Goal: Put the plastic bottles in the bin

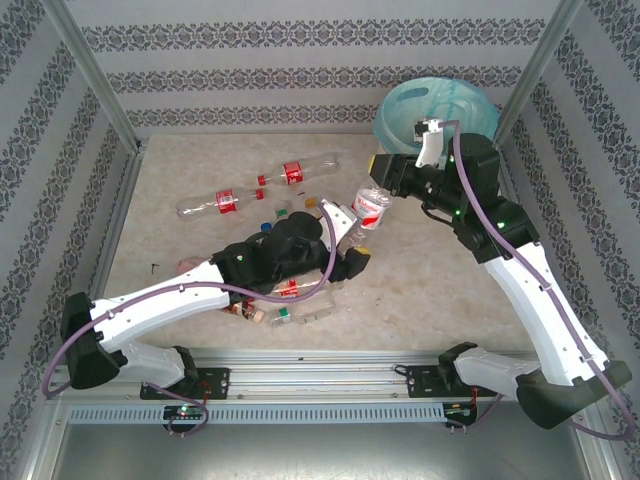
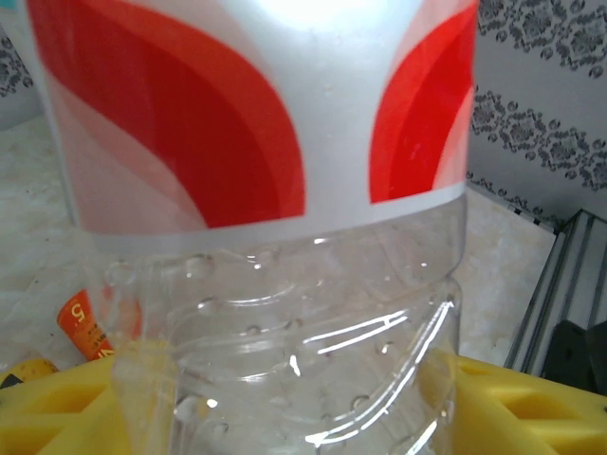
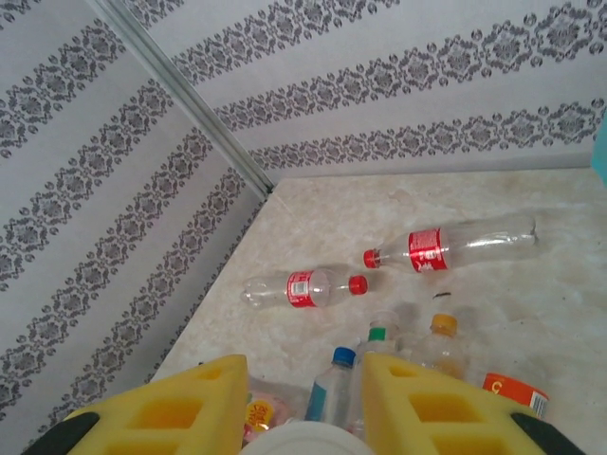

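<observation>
We see the left gripper (image 1: 353,252) pinching a bottle (image 1: 369,208) with a red-and-white label at mid-table. In the left wrist view, its clear lower part sits between the yellow pads (image 2: 512,408). The right gripper (image 1: 382,176) is at the bottle's far end with its fingers closed on it. A white round part between them is perhaps that bottle's end, though we cannot be sure. The bin (image 1: 480,100) stands in the far right corner, just beyond the right gripper. Loose bottles (image 1: 225,201) lie on the table (image 1: 420,290), two at far left of centre and more clustered near, under the left arm.
</observation>
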Motion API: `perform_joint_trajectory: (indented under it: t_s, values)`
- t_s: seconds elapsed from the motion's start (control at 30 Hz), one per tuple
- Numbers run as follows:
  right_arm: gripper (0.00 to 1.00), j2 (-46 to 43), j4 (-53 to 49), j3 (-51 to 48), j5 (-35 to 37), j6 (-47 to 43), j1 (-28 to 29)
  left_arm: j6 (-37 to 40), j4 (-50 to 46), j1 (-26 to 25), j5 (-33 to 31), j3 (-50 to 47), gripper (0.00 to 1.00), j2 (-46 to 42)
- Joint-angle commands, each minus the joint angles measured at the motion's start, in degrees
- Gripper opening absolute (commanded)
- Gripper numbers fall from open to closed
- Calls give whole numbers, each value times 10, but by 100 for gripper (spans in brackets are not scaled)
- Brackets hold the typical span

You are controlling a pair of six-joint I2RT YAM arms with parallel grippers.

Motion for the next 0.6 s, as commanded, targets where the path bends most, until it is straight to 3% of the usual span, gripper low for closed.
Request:
perform_joint_trajectory:
  t_s: [0.0, 0.17, 0.57]
  values:
    - [17, 16, -17, 45, 49, -41, 0, 2, 39, 20, -13, 39, 72, 12]
    - [11, 56, -19, 127, 103, -82, -3, 20, 64, 34, -4, 88, 100, 42]
    - [9, 198, 33, 352, 256, -213, -45, 46, 67, 68, -57, 140, 100, 44]
